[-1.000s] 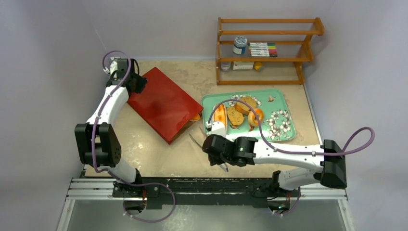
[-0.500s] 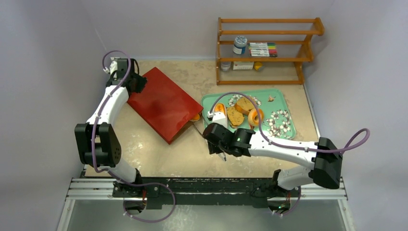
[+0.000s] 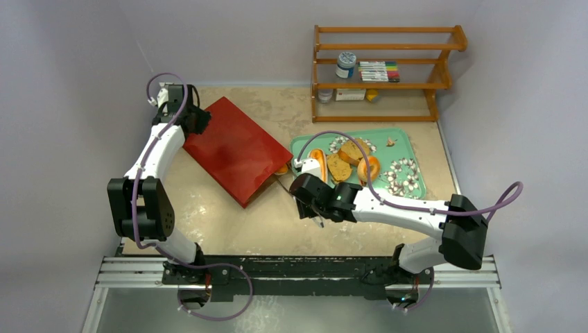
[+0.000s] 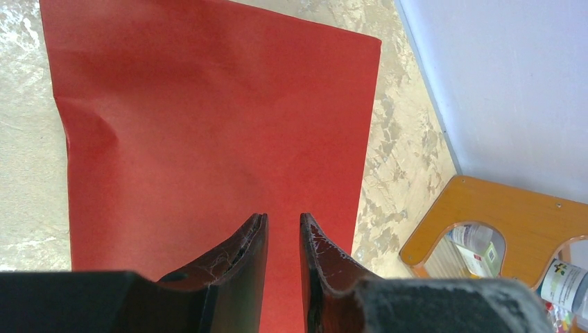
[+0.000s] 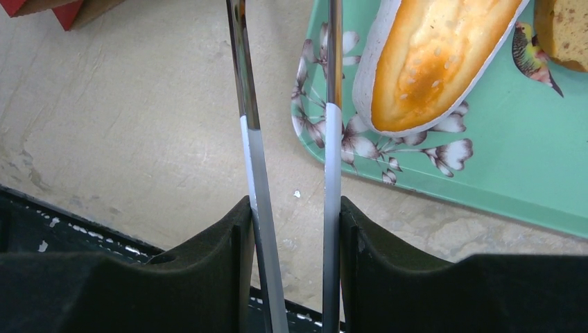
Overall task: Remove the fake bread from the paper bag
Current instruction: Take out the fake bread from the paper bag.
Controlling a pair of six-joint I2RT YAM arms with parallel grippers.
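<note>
The red paper bag [image 3: 234, 149] lies flat at the left; it fills the left wrist view [image 4: 208, 118]. My left gripper [image 3: 200, 123] [image 4: 283, 218] is at its far left end, jaws almost together with red paper below them. My right gripper [image 3: 302, 191] [image 5: 291, 201] is shut on metal tongs [image 3: 286, 182] [image 5: 249, 125], whose tips point at the bag's mouth. An orange roll [image 3: 281, 168] peeks from the mouth. The long loaf [image 3: 317, 159] [image 5: 430, 62], two toast slices [image 3: 340, 167] and a bagel [image 3: 368, 168] lie on the green tray.
The green floral tray [image 3: 405, 142] [image 5: 527, 139] sits right of the bag. A wooden shelf [image 3: 381, 87] [image 4: 485, 222] with jars and markers stands at the back right. The arms' base rail runs along the near edge.
My right arm has carried the tongs a little farther from the near edge, toward the bag's mouth. The left arm and the bag have not moved.
</note>
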